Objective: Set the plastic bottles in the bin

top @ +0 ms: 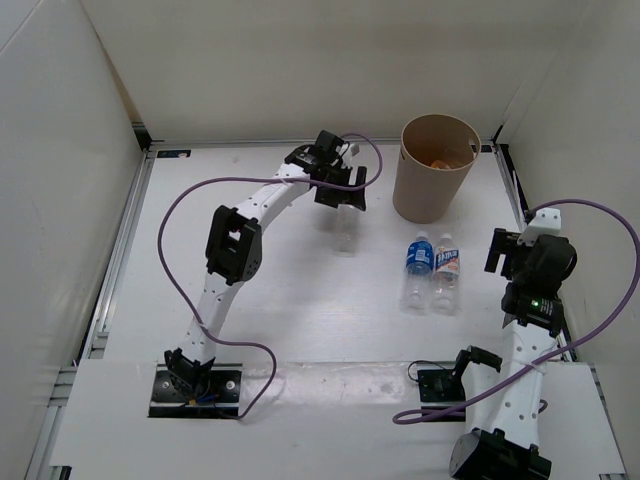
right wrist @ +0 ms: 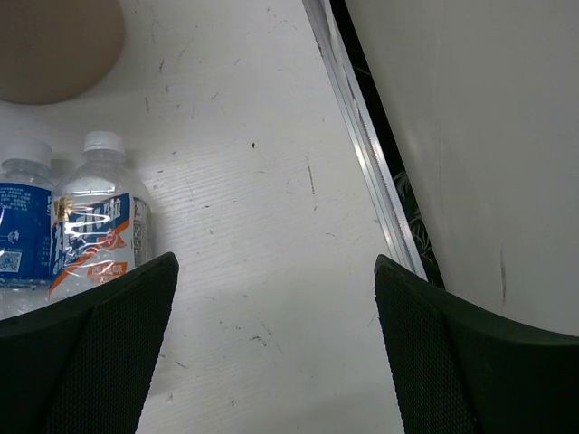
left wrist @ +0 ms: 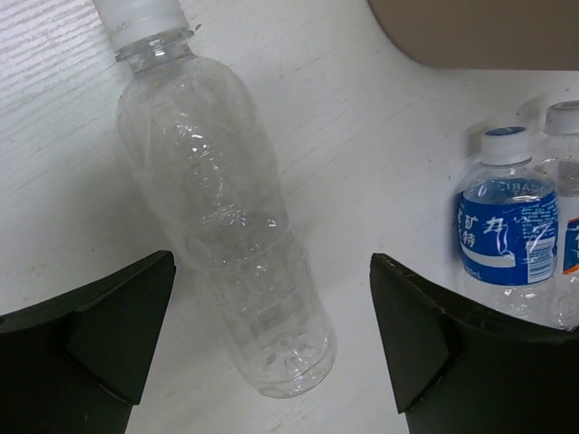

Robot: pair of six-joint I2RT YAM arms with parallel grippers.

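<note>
My L hand [left wrist: 271, 271] over the clear bottle [left wrist: 226, 226], just left of the bin [top: 430, 195].
L spread wide, gripping nothing; my R hand [right wrist: 276, 271] wide too.

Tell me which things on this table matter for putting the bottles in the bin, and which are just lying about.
Part of the job:
clear bottle
blue-label bottle
white-orange-label bottle
bin
orange item inside the bin, likely the orange bottle

Not part of it:
purple cables
table-edge rail
Both are rig fixtures rather than loose clutter.
</note>
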